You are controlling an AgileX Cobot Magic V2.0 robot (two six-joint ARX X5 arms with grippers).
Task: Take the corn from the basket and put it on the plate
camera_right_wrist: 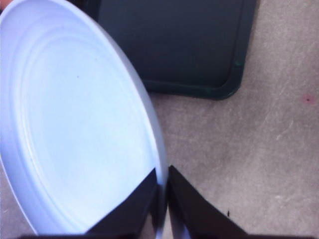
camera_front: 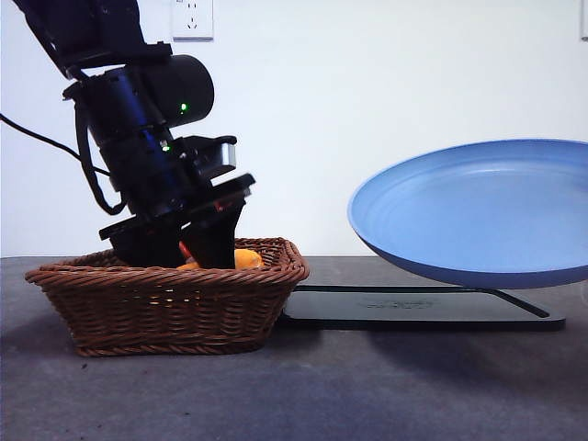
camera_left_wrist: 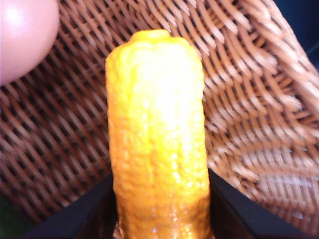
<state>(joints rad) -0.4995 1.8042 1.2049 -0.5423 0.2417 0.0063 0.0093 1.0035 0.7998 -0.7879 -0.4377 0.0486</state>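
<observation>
Blue plate hangs tilted over the black tray on the right, its rim pinched by the right gripper. Left on the bench, the wicker basket has the left gripper down inside, jaws clamped on the corn, whose long axis points straight out from them.

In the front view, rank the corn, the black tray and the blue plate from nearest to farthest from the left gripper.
1. corn: between the left gripper jaws, inside the basket.
2. black tray: flat on the table beside the basket.
3. blue plate: held tilted above the tray, slightly farther.
</observation>
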